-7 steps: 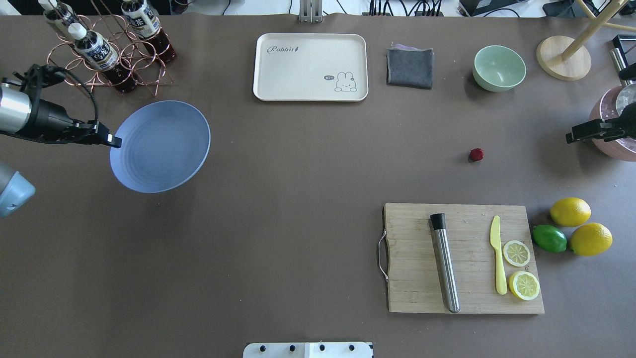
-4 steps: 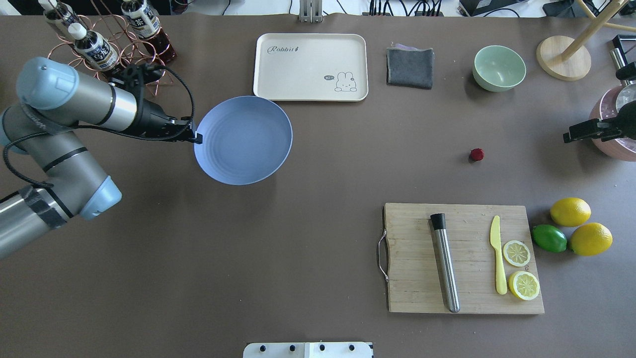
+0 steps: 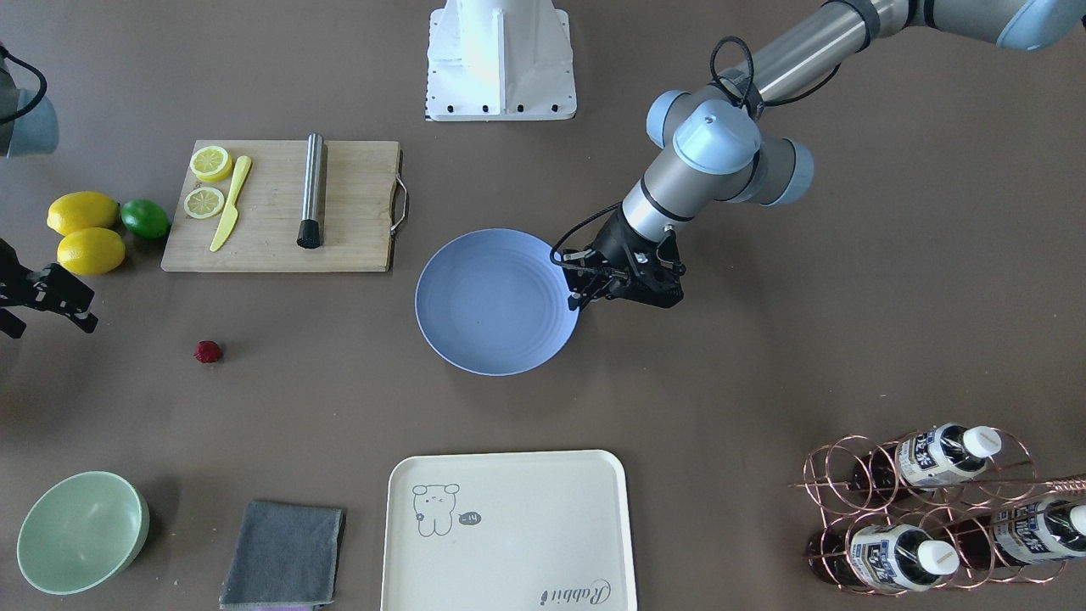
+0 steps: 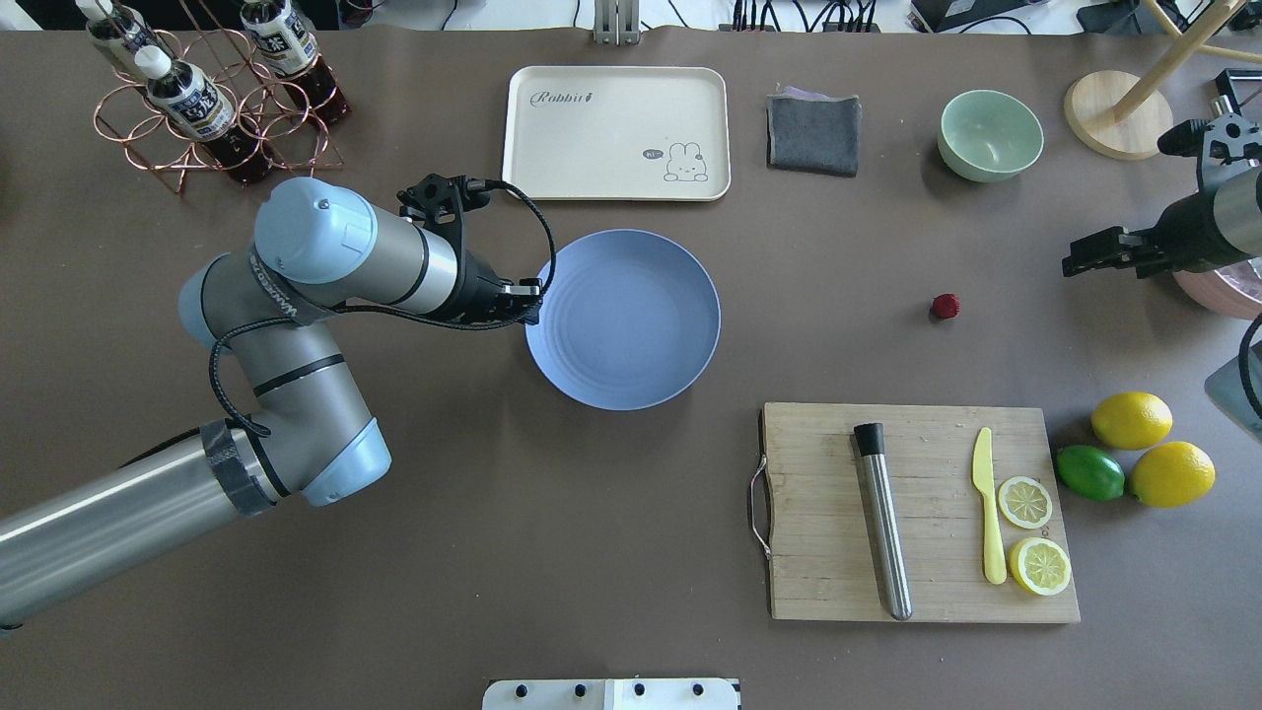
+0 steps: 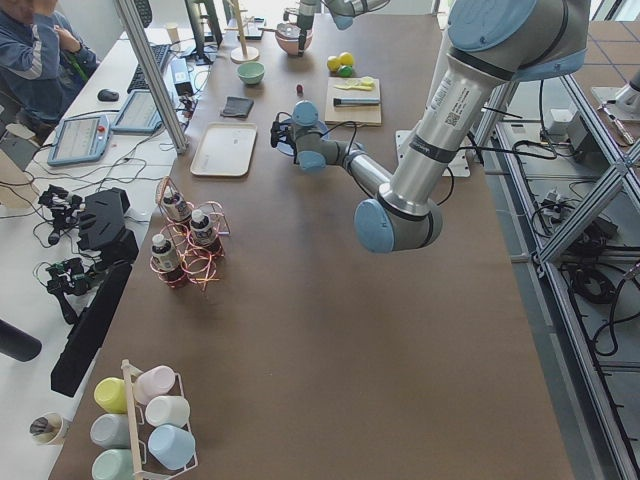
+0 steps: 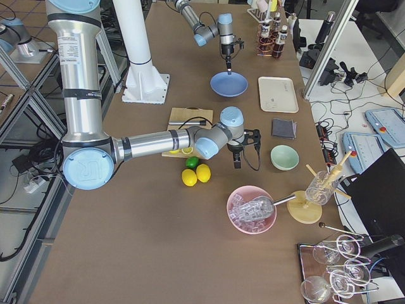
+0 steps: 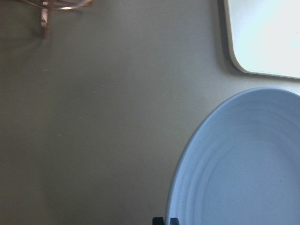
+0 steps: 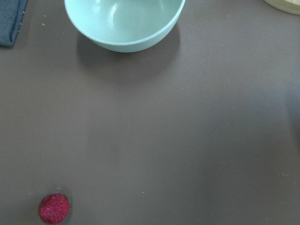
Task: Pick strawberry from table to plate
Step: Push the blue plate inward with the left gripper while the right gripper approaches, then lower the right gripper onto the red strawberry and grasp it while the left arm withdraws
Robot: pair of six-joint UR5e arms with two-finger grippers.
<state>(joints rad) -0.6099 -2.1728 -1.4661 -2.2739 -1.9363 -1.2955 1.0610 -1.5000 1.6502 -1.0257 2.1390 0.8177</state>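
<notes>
The periwinkle-blue plate (image 4: 631, 320) (image 3: 492, 305) lies level in the middle of the table (image 4: 552, 552), just below the cream tray. My left gripper (image 4: 532, 306) (image 3: 579, 293) is shut on its left rim; I cannot tell whether the plate rests on the table. In the left wrist view the plate (image 7: 248, 168) fills the lower right. The small dark-red strawberry (image 4: 945, 307) (image 3: 207, 351) (image 8: 54, 208) sits alone on the table to the plate's right. My right gripper (image 4: 1075, 258) (image 3: 81, 310) hangs open and empty, a little to the strawberry's right.
A wooden cutting board (image 4: 818, 513) with a steel muddler, a yellow knife and two lemon slices lies below the strawberry. Two lemons (image 4: 1132, 420) and a lime (image 4: 1089, 472) sit beside it. Cream tray (image 4: 592, 148), grey cloth (image 4: 814, 133), green bowl (image 4: 991, 135), bottle rack (image 4: 197, 99) line the back.
My left arm has carried the plate from the table's far left to the middle. My right gripper has moved a little left, closer to the strawberry.
</notes>
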